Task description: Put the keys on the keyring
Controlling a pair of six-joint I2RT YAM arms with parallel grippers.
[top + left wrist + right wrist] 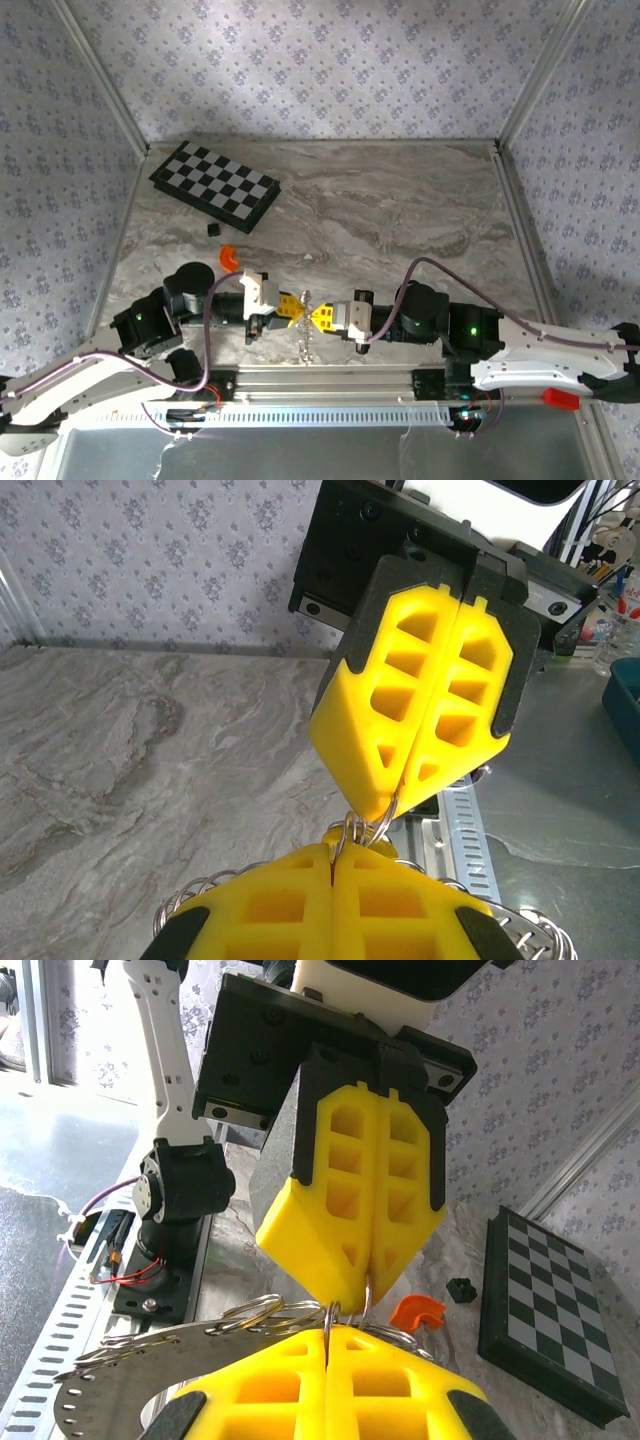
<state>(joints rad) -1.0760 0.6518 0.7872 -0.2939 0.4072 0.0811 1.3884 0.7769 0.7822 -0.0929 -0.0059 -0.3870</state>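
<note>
My two grippers meet tip to tip high above the table, near its front edge. The left gripper (289, 309) (335, 860) is shut, with a thin silver ring of the keyring (306, 332) (376, 826) pinched in the seam of its yellow fingers. Facing it, the right gripper (322, 318) (328, 1333) is also shut on a ring of that same cluster. More silver loops (248, 1316) fan out to both sides, and a flat metal piece (120, 1372) hangs off them. I cannot make out the keys among the rings and yellow fingers.
A black-and-white checkerboard (215, 185) (555, 1310) lies at the back left. An orange curved piece (230, 257) (415, 1312) and a small black block (212, 229) (460, 1288) sit between it and the grippers. The metal rail (320, 382) runs along the front edge.
</note>
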